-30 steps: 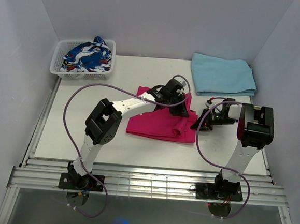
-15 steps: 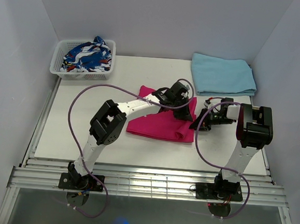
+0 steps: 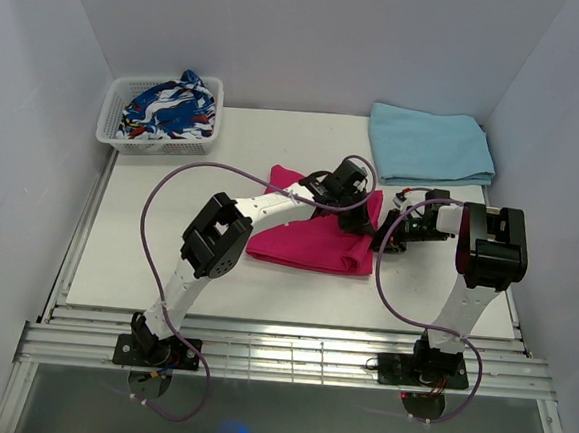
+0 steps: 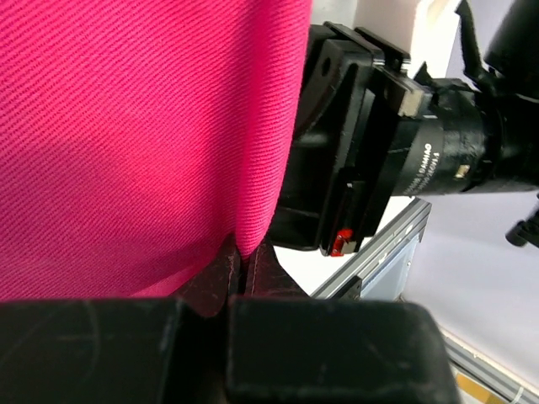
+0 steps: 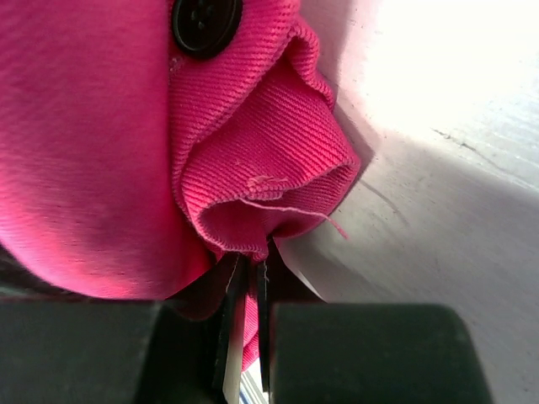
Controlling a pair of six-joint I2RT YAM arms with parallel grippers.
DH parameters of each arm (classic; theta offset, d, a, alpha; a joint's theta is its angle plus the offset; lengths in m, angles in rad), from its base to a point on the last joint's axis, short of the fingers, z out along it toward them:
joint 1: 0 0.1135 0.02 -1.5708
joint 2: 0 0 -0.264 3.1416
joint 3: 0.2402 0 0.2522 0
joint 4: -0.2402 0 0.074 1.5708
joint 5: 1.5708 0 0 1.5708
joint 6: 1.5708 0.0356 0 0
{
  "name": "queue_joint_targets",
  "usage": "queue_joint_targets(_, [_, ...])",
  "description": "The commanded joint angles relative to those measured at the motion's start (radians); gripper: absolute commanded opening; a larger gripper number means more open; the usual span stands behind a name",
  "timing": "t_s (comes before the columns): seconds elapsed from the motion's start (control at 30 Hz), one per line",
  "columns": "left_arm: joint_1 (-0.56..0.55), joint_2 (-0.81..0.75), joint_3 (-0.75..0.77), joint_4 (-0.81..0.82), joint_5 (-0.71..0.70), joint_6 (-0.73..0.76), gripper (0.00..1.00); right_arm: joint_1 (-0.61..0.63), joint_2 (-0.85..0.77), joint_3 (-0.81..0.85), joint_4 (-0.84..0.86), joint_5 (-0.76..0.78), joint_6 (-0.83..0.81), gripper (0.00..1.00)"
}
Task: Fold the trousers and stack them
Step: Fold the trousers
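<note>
While left gripper [image 4: 240, 263] and right gripper [image 5: 253, 271] stay clamped on the trousers [image 3: 308, 240], the left's edge shifts nearer the blue cloth [image 3: 430, 145], the fold tightening.

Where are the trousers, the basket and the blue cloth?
trousers [image 3: 307, 244], top view, middle of the fabric.
basket [image 3: 155, 147], top view, front wall.
blue cloth [image 3: 430, 147], top view, centre.

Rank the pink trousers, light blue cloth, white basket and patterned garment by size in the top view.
1. trousers and light blue cloth: too alike to rank; the left arm hides part of the trousers.
2. white basket, close behind.
3. patterned garment, smallest.
</note>
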State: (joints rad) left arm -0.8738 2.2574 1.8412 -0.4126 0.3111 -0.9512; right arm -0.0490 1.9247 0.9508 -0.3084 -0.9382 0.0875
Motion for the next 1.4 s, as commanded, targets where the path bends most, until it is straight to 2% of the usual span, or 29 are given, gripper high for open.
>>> queue_joint_targets(0.0, [-0.021, -0.012, 0.043, 0.043, 0.045, -0.047, 0.0, 0.026, -0.018, -0.02, 0.051, 0.038, 0.008, 0.08])
queue_joint_targets(0.3, [-0.021, 0.022, 0.061, 0.064, 0.051, -0.058, 0.0, 0.031, -0.015, -0.02, 0.054, 0.035, 0.014, 0.08])
queue_joint_targets(0.33, [-0.021, 0.027, 0.056, 0.063, 0.051, -0.061, 0.04, 0.031, -0.013, -0.017, 0.048, 0.038, 0.008, 0.08])
queue_joint_targets(0.37, [-0.016, 0.031, 0.05, 0.066, 0.052, -0.072, 0.14, 0.032, -0.013, -0.004, 0.023, 0.044, -0.002, 0.14])
queue_joint_targets(0.4, [-0.013, 0.036, 0.034, 0.067, 0.065, -0.078, 0.3, 0.032, -0.013, 0.005, 0.003, 0.065, -0.015, 0.18])
queue_joint_targets(0.57, [0.012, 0.036, -0.003, 0.095, 0.088, -0.077, 0.41, 0.002, -0.067, 0.042, -0.13, 0.186, -0.158, 0.36])
queue_joint_targets(0.67, [0.024, 0.013, -0.017, 0.11, 0.089, -0.06, 0.43, -0.041, -0.09, 0.062, -0.202, 0.26, -0.237, 0.39])
queue_joint_targets(0.8, [0.027, -0.041, -0.013, 0.124, 0.108, -0.009, 0.55, -0.095, -0.093, 0.14, -0.311, 0.367, -0.348, 0.4])
queue_joint_targets(0.83, [0.027, -0.056, -0.014, 0.126, 0.109, 0.023, 0.59, -0.119, -0.092, 0.157, -0.352, 0.378, -0.368, 0.44])
queue_joint_targets(0.87, [0.027, -0.094, -0.022, 0.124, 0.109, 0.037, 0.71, -0.13, -0.092, 0.178, -0.379, 0.381, -0.394, 0.49])
queue_joint_targets(0.9, [0.027, -0.114, -0.026, 0.124, 0.111, 0.054, 0.77, -0.143, -0.092, 0.199, -0.403, 0.371, -0.432, 0.53])
queue_joint_targets(0.93, [0.027, -0.139, -0.034, 0.124, 0.112, 0.092, 0.81, -0.166, -0.101, 0.241, -0.444, 0.349, -0.448, 0.57])
queue_joint_targets(0.97, [0.033, -0.166, -0.061, 0.126, 0.112, 0.11, 0.83, -0.172, -0.108, 0.262, -0.463, 0.331, -0.459, 0.66])
queue_joint_targets(1.07, [0.08, -0.3, -0.152, 0.158, 0.12, 0.169, 0.92, -0.172, -0.142, 0.343, -0.514, 0.247, -0.467, 0.76])
queue_joint_targets(1.1, [0.107, -0.333, -0.239, 0.178, 0.181, 0.183, 0.98, -0.17, -0.15, 0.362, -0.52, 0.181, -0.456, 0.78])
queue_joint_targets(1.17, [0.201, -0.426, -0.316, 0.238, 0.267, 0.253, 0.98, -0.138, -0.165, 0.411, -0.534, 0.104, -0.427, 0.85])
queue_joint_targets(1.23, [0.275, -0.496, -0.413, 0.283, 0.428, 0.314, 0.98, -0.079, -0.171, 0.434, -0.534, 0.007, -0.404, 0.86])
queue_joint_targets(1.27, [0.356, -0.51, -0.448, 0.32, 0.521, 0.357, 0.98, -0.056, -0.174, 0.436, -0.506, -0.014, -0.364, 0.87])
queue_joint_targets(1.3, [0.395, -0.519, -0.497, 0.331, 0.665, 0.365, 0.98, -0.033, -0.177, 0.43, -0.486, -0.063, -0.345, 0.88])
queue_joint_targets(1.37, [0.471, -0.509, -0.499, 0.25, 0.752, 0.417, 0.98, 0.043, -0.176, 0.415, -0.46, -0.099, -0.327, 0.89])
